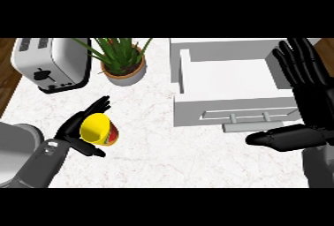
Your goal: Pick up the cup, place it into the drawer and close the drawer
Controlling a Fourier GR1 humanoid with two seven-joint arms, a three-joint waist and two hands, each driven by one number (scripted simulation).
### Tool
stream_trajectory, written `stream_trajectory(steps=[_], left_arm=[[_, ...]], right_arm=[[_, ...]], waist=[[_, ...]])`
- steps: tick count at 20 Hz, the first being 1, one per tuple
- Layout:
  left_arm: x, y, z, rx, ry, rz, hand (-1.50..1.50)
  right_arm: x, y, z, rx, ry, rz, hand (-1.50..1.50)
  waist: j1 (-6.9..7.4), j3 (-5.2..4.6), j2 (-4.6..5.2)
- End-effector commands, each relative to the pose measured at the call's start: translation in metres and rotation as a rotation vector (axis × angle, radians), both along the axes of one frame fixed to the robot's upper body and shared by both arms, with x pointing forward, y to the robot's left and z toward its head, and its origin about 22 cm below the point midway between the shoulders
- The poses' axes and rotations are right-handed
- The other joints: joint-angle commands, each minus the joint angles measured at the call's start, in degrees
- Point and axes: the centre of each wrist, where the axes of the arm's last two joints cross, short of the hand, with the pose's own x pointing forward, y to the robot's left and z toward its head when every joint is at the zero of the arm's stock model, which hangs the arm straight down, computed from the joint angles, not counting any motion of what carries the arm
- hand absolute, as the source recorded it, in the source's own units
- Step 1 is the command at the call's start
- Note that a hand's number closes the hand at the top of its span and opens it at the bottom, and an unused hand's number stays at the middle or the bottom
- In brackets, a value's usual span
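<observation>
A yellow cup (98, 128) with a red and green side stands on the white marble counter (169, 154) at the left. My left hand (72, 130) is against its left side, straight fingers reaching behind it and the thumb below it, not curled round it. The white drawer (225, 73) is pulled open at the upper right, its inside bare, and its front panel carries a bar handle (248, 117). My right hand (306, 101) is open at the right edge, fingers up over the drawer's right wall, thumb pointing left below the front panel.
A silver toaster (51, 64) sits at the back left. A potted green plant (122, 62) stands between the toaster and the drawer. Dark wood shows past the counter's left edge.
</observation>
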Motion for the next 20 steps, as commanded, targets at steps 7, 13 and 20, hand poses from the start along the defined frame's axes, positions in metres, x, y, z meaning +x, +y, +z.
stream_trajectory(steps=[7, 13, 20], left_arm=[[-0.004, -0.013, -0.012, -0.154, -0.046, -0.114, -1.5], [-0.002, -0.034, -0.018, -0.211, -0.027, -0.156, -1.5], [-0.001, -0.057, -0.02, -0.336, -0.076, -0.224, 1.5]], right_arm=[[0.0, 0.008, 0.003, 0.0, -0.005, -0.008, -1.5], [0.001, 0.002, 0.001, -0.01, -0.001, 0.007, -1.5], [0.004, -0.007, 0.005, -0.013, 0.009, 0.005, -1.5]], waist=[[-0.38, -0.07, 0.17], [-0.32, -0.03, 0.1], [0.1, -0.08, -0.01]])
